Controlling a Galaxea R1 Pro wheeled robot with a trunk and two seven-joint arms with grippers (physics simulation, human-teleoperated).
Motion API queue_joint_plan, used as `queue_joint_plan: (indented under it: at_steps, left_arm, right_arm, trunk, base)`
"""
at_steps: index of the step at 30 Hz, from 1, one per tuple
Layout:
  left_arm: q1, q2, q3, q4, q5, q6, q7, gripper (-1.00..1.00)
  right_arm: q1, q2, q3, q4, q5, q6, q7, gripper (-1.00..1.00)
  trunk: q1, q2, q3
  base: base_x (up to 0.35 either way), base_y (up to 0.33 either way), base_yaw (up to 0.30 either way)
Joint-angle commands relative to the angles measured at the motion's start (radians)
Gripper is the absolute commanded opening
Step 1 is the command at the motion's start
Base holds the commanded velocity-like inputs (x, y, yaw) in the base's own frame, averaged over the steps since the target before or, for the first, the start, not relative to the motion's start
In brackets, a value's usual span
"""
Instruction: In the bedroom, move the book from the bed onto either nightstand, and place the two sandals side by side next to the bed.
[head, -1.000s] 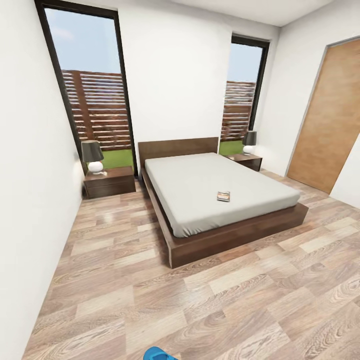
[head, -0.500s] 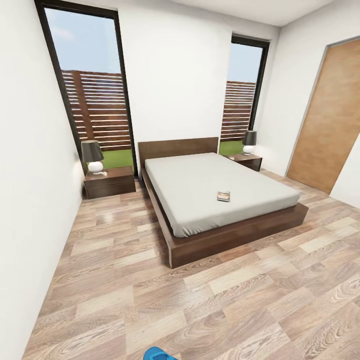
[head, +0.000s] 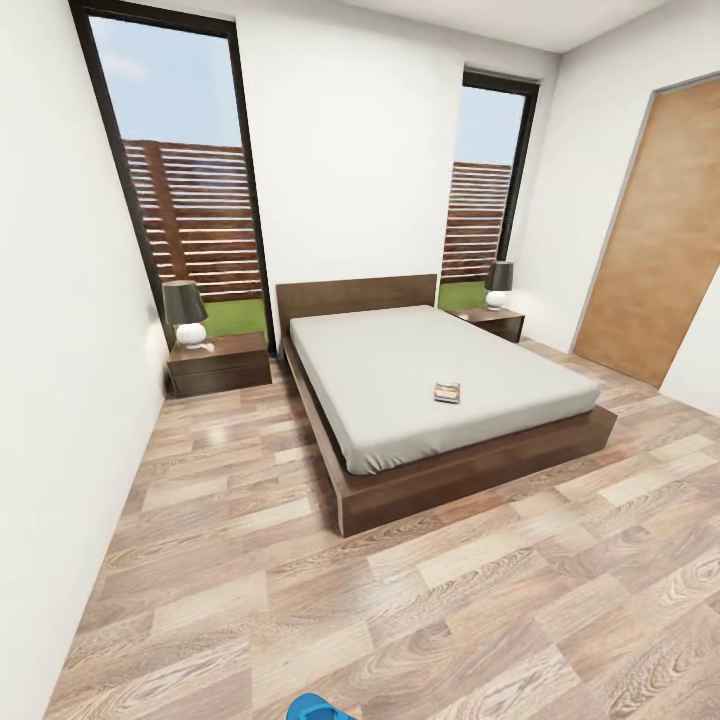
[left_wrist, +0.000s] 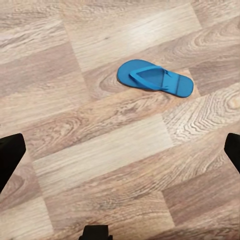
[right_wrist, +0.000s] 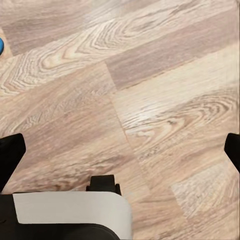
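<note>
The left hand (left_wrist: 120, 150) hangs over bare floor with its two dark fingertips (left_wrist: 10, 155) set wide apart and nothing between them. The right hand (right_wrist: 120, 150) is spread just as wide and also holds nothing; only wood planks lie under it.

In the left wrist view one blue sandal (left_wrist: 155, 79) lies flat on the wood-plank floor (left_wrist: 100, 160), sole down and strap up, some way ahead of the fingers. A sliver of blue at the edge of the right wrist view may be a sandal too; I cannot tell which. In the head view a blue toe (head: 318, 708) peeks in at the bottom edge, near the robot's base and well apart from the bed (head: 440, 385).

The book (head: 447, 392) rests on the mattress near the foot end. A nightstand (head: 222, 362) with a lamp stands on each side of the headboard; the other nightstand (head: 490, 321) is by the far window.

The step in hand looks like picking up the near sandal. To do it well, I would bring the left hand down over the sandal's narrow middle, fingers across its width, and close on the sole edges rather than the thin strap. The sandal is flat and low, so the fingertips need to reach almost to the floor without scraping it.
</note>
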Motion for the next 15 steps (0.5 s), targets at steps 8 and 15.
queue_joint_plan:
  at_steps: [8, 15]
  left_arm:
    - [-0.001, 0.000, 0.001, 0.000, -0.002, -0.005, 0.001, 1.00]
    - [-0.001, 0.001, 0.001, 0.000, -0.002, -0.005, 0.000, 1.00]
  right_arm:
    - [0.000, -0.006, -0.113, -0.291, -0.002, -0.017, 0.003, 1.00]
    - [0.000, -0.006, -0.125, -0.282, -0.003, -0.019, 0.003, 1.00]
  trunk:
    - [0.000, 0.000, -0.001]
    - [0.000, 0.000, -0.001]
  base:
    - [0.000, 0.000, 0.000]
    - [0.000, 0.148, 0.000]
